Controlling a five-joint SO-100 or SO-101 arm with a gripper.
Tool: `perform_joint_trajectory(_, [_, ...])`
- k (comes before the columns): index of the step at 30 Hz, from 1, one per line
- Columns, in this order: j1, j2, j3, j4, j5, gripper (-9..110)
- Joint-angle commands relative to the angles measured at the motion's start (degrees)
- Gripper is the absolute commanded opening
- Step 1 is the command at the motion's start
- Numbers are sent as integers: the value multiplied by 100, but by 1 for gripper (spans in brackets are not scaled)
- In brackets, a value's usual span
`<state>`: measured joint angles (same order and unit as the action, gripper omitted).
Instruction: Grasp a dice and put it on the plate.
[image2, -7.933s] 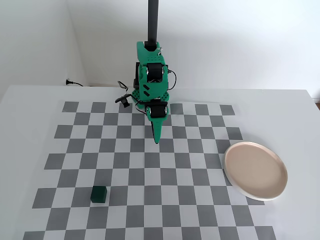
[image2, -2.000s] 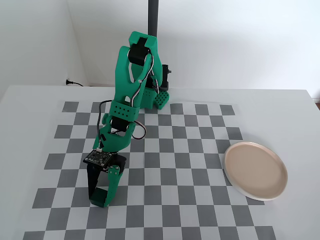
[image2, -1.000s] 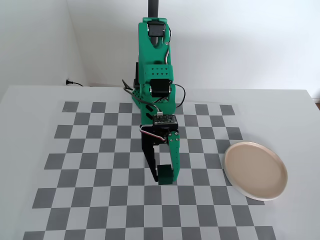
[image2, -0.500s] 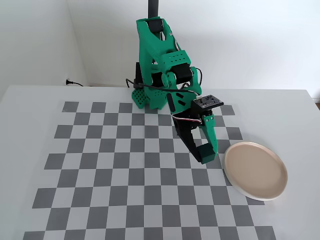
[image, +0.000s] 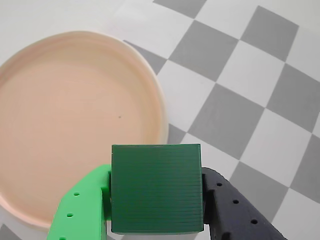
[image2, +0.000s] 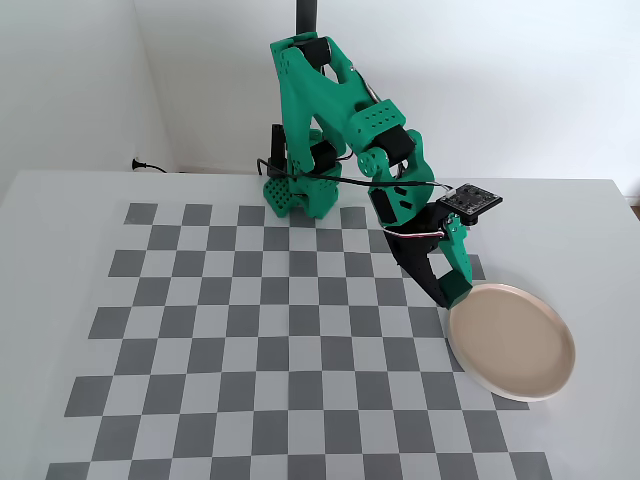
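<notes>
Dark green, the small plain cube (image: 156, 187) sits clamped in our claw (image: 156, 220), carried clear of the checkered worktop (image2: 300, 330) so it can drop onto the round pinkish-beige plate (image: 55, 125) just beyond the fingertips.

In the wrist view, the plate (image: 60, 125) runs off the left frame edge, and the dice (image: 156, 187) hides the end effector (image: 156, 220) fingertips; in the fixed view, the dice is barely discernible.

The small dark green cube dice (image: 156, 187) is off its checker square, clamped in the green-and-black gripper (image2: 452, 290), now at the pale pinkish-beige round plate's (image2: 520, 375) far-left rim.
</notes>
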<state>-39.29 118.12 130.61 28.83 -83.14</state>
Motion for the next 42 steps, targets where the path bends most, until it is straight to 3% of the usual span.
perform_joint_trajectory(1, [-272,-202,-914,18,62,-4])
perform_joint_trajectory(30, [-940,-3691,-3955,193,299,-4])
perform_joint_trajectory(42, [-932,-4140,-4368,193,431,9])
